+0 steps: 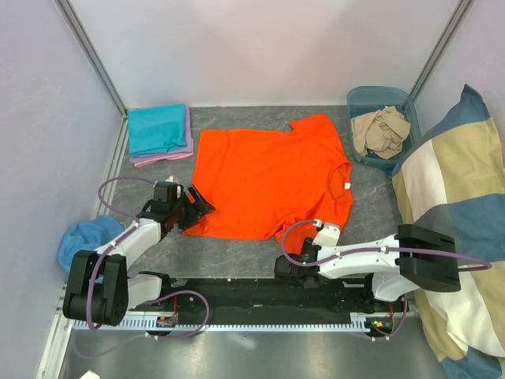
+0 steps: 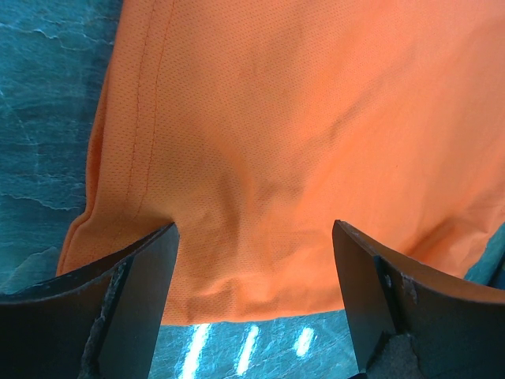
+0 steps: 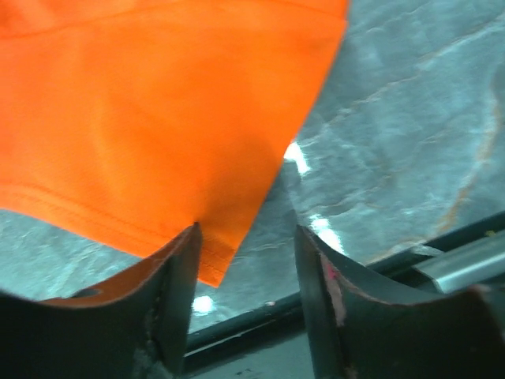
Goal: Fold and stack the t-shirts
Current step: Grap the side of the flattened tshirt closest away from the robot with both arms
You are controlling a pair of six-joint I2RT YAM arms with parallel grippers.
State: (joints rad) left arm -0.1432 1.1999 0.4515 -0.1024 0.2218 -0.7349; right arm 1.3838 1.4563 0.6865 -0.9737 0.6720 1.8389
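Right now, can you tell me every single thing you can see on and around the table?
orange t-shirt: one, bright orange, spread flat mid-table
folded t-shirts: at least two, teal on pink-lilac, stacked far left
beige t-shirt: one heap, beige, crumpled in the bin
bin: one, blue-grey, far right
blue cloth: one, light blue, bunched at the left edge
cushion: one, blue and beige blocks, right side
table: one, grey marbled
left gripper: one, black, open over the orange t-shirt's near-left hem
right gripper: one, black, open at its near-right corner

Lab cell, white wall panels (image 1: 260, 47), aluminium rail (image 1: 276, 322)
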